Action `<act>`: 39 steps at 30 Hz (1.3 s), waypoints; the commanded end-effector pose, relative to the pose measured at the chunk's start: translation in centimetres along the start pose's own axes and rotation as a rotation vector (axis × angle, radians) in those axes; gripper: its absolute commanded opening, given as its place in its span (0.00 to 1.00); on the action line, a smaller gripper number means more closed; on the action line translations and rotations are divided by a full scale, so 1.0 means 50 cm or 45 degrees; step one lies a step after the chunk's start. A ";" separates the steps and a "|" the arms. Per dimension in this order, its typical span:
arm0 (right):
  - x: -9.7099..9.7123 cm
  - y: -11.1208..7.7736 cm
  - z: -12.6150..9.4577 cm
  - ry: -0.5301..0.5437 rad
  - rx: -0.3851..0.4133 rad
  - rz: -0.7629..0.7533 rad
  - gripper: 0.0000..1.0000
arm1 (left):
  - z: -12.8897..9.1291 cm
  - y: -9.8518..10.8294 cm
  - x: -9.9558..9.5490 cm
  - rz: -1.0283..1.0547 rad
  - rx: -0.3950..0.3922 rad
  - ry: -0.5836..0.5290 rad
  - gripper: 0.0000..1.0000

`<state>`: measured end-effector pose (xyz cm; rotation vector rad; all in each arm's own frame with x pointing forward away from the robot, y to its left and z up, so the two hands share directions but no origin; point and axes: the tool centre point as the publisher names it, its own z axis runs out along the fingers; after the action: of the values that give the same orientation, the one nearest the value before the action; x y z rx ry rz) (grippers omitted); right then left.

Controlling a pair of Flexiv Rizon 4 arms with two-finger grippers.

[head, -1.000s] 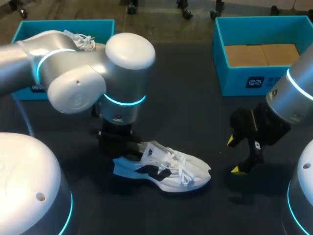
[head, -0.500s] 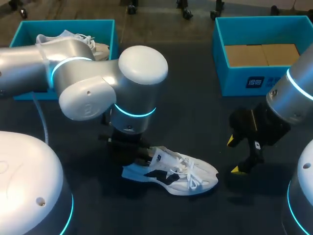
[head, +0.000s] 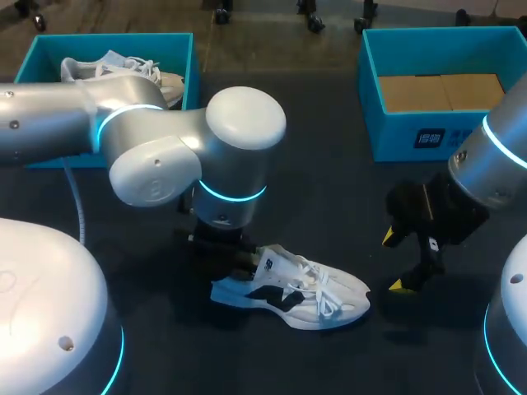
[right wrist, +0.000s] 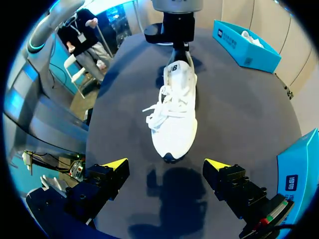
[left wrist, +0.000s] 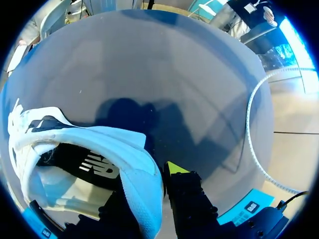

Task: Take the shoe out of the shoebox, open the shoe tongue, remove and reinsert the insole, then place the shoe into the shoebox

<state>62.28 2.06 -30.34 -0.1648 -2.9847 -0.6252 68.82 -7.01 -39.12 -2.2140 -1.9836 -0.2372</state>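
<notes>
A white shoe [head: 305, 290] of mesh-like fabric — black panels on its side, loose white laces, a thick pale sole — is set on its sole on the dark matt table [head: 329, 181]. Its padded heel collar is clamped between the fingers of the left gripper [head: 239, 259]; the right gripper [right wrist: 166, 167], fingers spread wide, is held just beyond the shoe's toe.

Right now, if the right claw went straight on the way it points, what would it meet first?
Probably the toe of the shoe, lying directly ahead of the right claw. Depth is unclear, so the table could come first.
</notes>
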 end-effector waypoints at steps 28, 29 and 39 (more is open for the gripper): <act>0.001 0.000 0.002 -0.002 0.002 -0.001 1.00 | -0.142 -0.032 0.088 -0.081 0.136 -0.265 1.00; 0.001 0.000 0.002 -0.002 0.002 -0.001 1.00 | -0.146 -0.034 0.095 -0.118 0.154 -0.278 1.00; 0.001 0.000 0.002 -0.002 0.002 -0.001 1.00 | -0.178 -0.052 0.154 -0.362 0.494 -0.445 1.00</act>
<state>62.28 2.06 -30.35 -0.1648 -2.9847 -0.6252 66.50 -2.82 -28.89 -1.8570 -2.2309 0.3273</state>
